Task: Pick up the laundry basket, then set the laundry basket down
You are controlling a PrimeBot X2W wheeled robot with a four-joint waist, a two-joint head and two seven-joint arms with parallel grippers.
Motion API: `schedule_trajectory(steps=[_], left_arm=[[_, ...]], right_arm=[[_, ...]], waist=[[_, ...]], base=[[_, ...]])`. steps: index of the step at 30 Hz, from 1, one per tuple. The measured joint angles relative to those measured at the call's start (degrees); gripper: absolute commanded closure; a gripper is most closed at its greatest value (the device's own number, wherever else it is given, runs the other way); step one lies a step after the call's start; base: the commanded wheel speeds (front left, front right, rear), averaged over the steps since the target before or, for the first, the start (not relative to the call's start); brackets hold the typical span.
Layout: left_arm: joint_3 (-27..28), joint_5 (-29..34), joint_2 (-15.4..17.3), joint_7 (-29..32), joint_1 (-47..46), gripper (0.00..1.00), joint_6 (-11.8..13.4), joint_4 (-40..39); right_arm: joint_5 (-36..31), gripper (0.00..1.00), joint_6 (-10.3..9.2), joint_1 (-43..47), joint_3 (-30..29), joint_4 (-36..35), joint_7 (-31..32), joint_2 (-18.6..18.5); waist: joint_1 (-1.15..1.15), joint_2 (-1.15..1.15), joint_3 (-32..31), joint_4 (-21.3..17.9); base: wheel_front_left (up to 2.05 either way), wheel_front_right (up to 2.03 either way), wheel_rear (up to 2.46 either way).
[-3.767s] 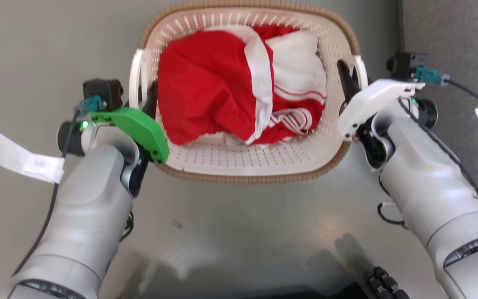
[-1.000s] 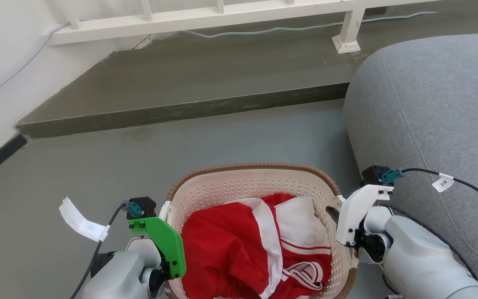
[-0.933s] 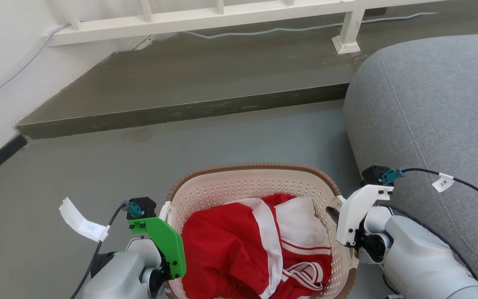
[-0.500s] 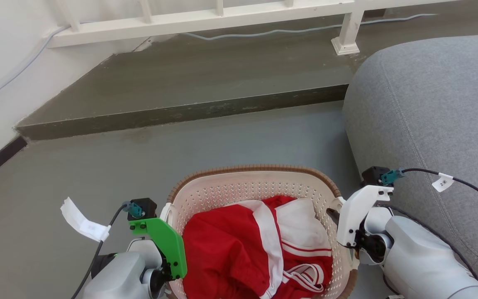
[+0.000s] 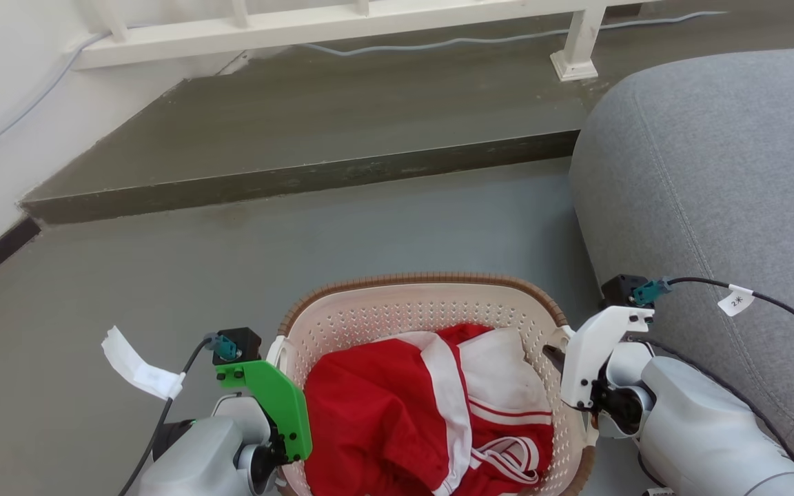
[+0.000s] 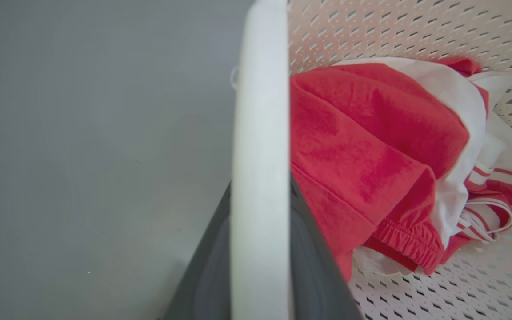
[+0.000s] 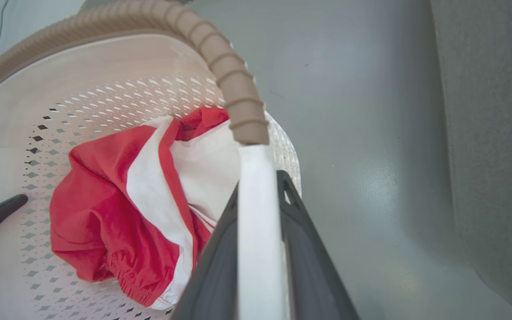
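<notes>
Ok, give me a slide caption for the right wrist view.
Right tool clamped on a white handle of the laundry basket, red-and-white clothing inside.

Head view's bottom edge slices off the near rim of the laundry basket [image 5: 424,306], and its base is out of sight. The green mount [image 5: 273,406] covers my left fingers [image 6: 322,284] there. Up close, the blurred handle [image 6: 260,155] masks the gap between them. The print on the cable tag [image 5: 739,301] is too small to read.

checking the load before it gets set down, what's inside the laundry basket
Inside the laundry basket lies crumpled red-and-white clothing with an elastic hem and white stripes. It covers much of the perforated floor, so anything beneath it cannot be seen.
</notes>
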Motion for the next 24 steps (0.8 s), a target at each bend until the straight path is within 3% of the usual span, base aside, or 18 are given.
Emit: schedule_trajectory(steps=[24], left_arm=[[0.0, -0.5, 0.0, -3.7, -4.8, 1.00, 1.2, -1.0]], right_arm=[[0.7, 1.00, 0.00, -5.0, 0.7, -1.3, -1.6, -1.6]], waist=[[0.00, 0.00, 7.2, -0.3]], base=[[0.00, 0.00, 0.00]])
